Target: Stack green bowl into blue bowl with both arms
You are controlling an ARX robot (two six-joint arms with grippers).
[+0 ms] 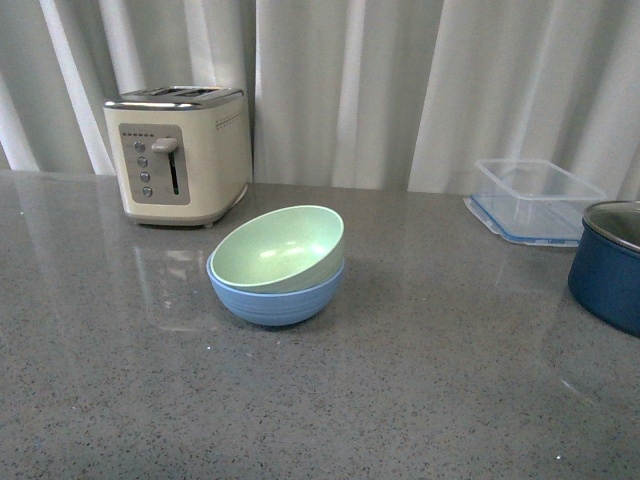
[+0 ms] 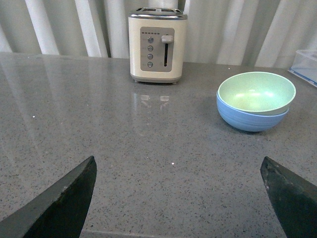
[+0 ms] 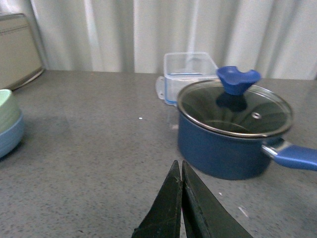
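The pale green bowl [image 1: 280,247] rests tilted inside the light blue bowl [image 1: 275,298] in the middle of the grey counter, in front of the toaster. Both show in the left wrist view, green bowl [image 2: 255,92] nested in blue bowl [image 2: 250,120], well ahead of my left gripper [image 2: 178,171], which is open with nothing between its fingers [image 2: 64,198]. At the edge of the right wrist view the green bowl [image 3: 6,109] and blue bowl [image 3: 9,135] are partly cut off. My right gripper [image 3: 179,171] is shut, empty, far from them. Neither arm appears in the front view.
A cream toaster [image 1: 180,152] stands at the back left. A clear plastic container [image 1: 535,197] sits at the back right. A dark navy pot [image 3: 233,129] with glass lid and blue handle stands close ahead of my right gripper. Curtains hang behind the counter.
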